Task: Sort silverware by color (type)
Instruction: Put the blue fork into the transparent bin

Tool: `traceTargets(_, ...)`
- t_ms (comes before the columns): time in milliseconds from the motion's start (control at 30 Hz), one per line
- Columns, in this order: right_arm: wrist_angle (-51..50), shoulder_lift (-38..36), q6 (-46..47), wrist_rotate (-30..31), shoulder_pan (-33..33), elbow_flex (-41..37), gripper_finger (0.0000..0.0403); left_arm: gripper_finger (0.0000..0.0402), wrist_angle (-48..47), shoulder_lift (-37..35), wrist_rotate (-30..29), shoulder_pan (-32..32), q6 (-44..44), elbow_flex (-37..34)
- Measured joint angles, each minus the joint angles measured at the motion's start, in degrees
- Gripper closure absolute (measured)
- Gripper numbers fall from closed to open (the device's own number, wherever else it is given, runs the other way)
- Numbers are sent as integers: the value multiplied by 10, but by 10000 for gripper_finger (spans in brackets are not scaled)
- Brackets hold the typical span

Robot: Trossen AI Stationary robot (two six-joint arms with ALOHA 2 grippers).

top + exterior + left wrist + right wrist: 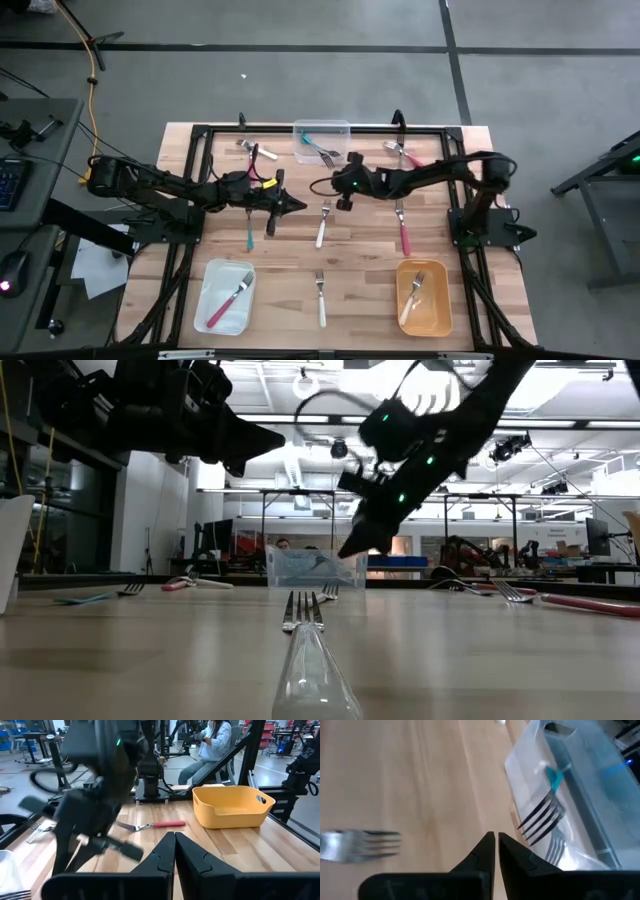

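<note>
Small forks lie scattered on the wooden table: a teal fork [249,230], a white fork [322,225], another white fork [320,298] near the front, and a pink fork [403,232]. More forks lie near the far edge [405,153]. My left gripper [296,205] hovers shut above the table's middle, between the teal fork and the white one. My right gripper [318,185] is shut and tilted down, just on the near side of the clear bin [322,140]. That bin holds teal forks [547,802]. Neither gripper holds anything.
A white bin [205,300] at the near left holds a pink fork. A yellow bin [440,320] at the near right holds a white fork. The black frame rails [200,135] run round the table. A person sits in the room beyond [212,740].
</note>
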Motion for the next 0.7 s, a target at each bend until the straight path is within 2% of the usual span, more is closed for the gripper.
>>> traceTargets(267, 6, 102, -67, 124, 15, 57, 387, 399, -1, 0, -1, 0, 0, 0)
traceTargets(500, 24, 117, -48, 214, 12, 82, 387, 399, -1, 0, -1, 0, 0, 0)
traceTargets(700, 24, 116, -43, 230, 15, 100, 387, 399, -2, 0, -1, 0, 0, 0)
